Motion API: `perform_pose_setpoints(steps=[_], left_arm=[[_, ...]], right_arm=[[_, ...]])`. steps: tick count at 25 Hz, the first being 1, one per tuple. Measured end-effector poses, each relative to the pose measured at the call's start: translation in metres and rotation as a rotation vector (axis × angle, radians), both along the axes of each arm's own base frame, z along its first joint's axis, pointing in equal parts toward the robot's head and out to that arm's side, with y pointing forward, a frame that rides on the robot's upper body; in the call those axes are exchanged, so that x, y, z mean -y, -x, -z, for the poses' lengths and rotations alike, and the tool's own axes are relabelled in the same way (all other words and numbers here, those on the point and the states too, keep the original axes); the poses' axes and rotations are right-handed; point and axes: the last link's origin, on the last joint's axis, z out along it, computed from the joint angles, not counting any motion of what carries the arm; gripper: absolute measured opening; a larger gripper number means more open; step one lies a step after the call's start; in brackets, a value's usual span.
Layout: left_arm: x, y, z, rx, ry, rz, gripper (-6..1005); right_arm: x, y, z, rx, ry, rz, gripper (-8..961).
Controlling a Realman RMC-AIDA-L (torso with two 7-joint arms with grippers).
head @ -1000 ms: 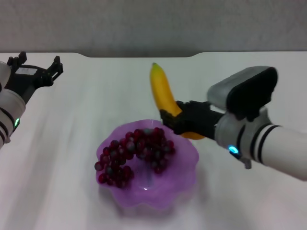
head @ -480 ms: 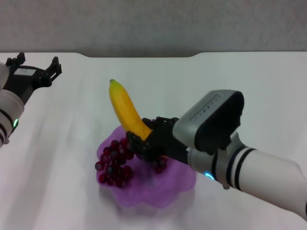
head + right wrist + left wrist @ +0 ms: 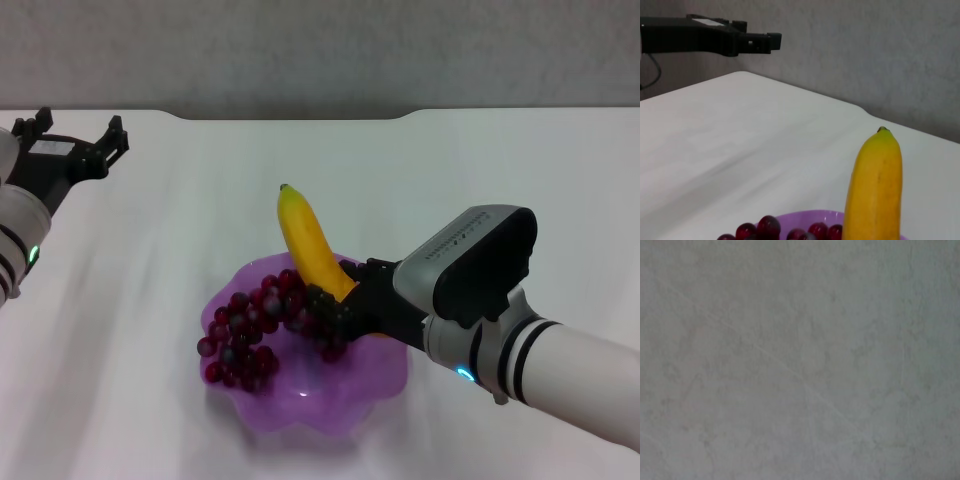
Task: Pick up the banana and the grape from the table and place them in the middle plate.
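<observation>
A: Where is the banana [image 3: 309, 243] found?

B: It is held in the right pincer [image 3: 335, 305], whose dark fingers are closed around its lower part. It is carried tilted, with the dark tip raised and pointed toward the far edge of the worktop [image 3: 200, 200], while its gripped end is positioned over the middle plate [image 3: 300, 405]. In the right wrist view the banana [image 3: 874, 190] is seen rising in front of the camera, with the purple rim of the plate [image 3: 805, 220] just below it.

A: And the grape [image 3: 262, 325]?

B: The bunch is seen lying inside the middle plate, spread from the plate's left side across toward the centre. Some of the berries are reached by the fingers of the right pincer; whether they are touched cannot be told. A few dark red berries [image 3: 765, 227] are also shown at the edge of the right wrist view.

A: How is the plate placed?

B: It is set on the white worktop, near the front centre in the head view.

A: What is shown of the left pincer [image 3: 75, 135]?

B: It is held well apart from the plate, over the far left corner of the worktop, with its black fingers spread and nothing between them. In the right wrist view it [image 3: 760, 42] is seen far off against the grey wall [image 3: 865, 50]. Only a plain grey surface is shown by the left wrist camera.
</observation>
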Motion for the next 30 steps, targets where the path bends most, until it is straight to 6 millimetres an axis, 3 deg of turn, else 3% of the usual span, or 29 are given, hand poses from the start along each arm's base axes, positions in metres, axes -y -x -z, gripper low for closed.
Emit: perform_pose_setpoints(steps=[18, 24, 30], left_arm=[[0.000, 0.000, 0.000, -0.003, 0.001, 0.001, 892], [0.002, 0.004, 0.000, -0.004, -0.001, -0.008, 891], [0.003, 0.005, -0.001, -0.002, -0.001, -0.012, 891]], right_arm=[[-0.002, 0.011, 0.009, 0.018, 0.015, -0.056, 657], [-0.004, 0.021, -0.001, 0.014, -0.026, -0.109, 871], [-0.011, 0.017, -0.023, -0.016, -0.112, -0.089, 891]])
